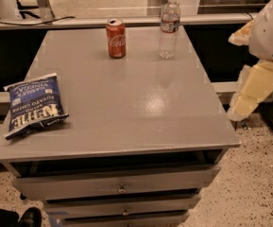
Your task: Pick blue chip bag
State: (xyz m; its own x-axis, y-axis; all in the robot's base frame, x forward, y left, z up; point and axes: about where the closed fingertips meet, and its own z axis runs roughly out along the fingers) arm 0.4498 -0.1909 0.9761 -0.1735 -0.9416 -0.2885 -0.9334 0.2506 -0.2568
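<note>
Dark blue crinkly chip bag [34,105] flat on grey surface [140,112], left side.
Your gripper [255,88] hangs far right; wide open.

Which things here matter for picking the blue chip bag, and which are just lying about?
Job: blue chip bag, on the table at its left edge; gripper, beyond the table's right edge.
Lying about: Coke can; water bottle, both at the back.

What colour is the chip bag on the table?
Dark blue chip bag, white lettering, best in the camera view; tool hangs right of the table.
</note>
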